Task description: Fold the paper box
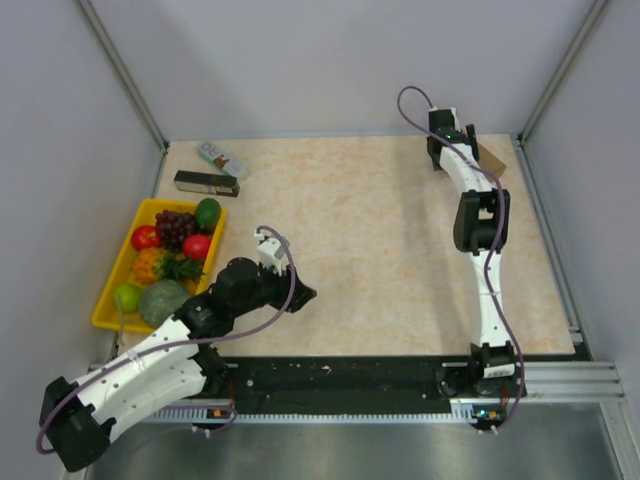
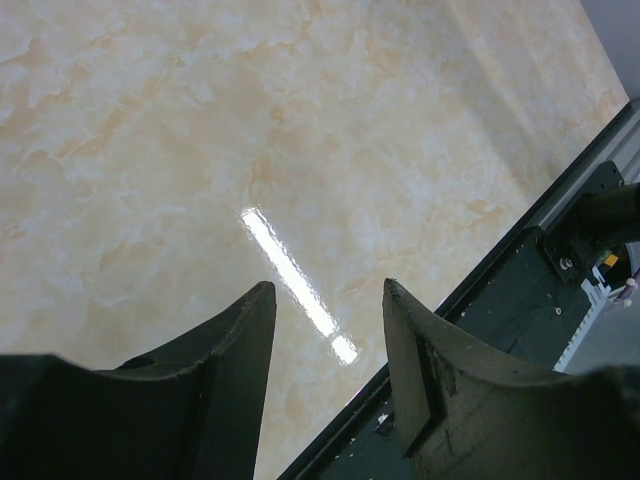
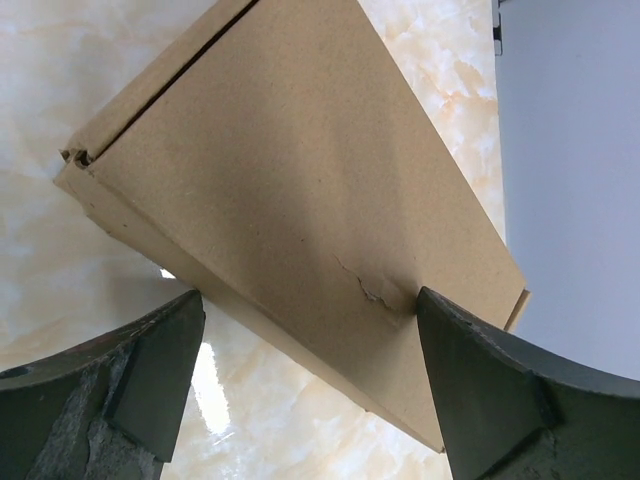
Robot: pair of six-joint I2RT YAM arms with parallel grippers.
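My view of the table, left edge to right corner
I have the paper box (image 3: 290,190) at the far right corner of the table (image 1: 380,250), just beside the right wall (image 1: 590,120), with the right gripper (image 3: 305,300) over it and one finger over its top, the other just off its edge. At the far left corner I see the small packet (image 1: 222,158), and just in front of it the slim box (image 1: 206,183). The tray (image 1: 108,318) sits along the left edge, nearer to me, with fruit (image 1: 175,245) in it. My left gripper (image 1: 300,296) hangs over the table just right of the tray, near the front edge, well apart from the paper box
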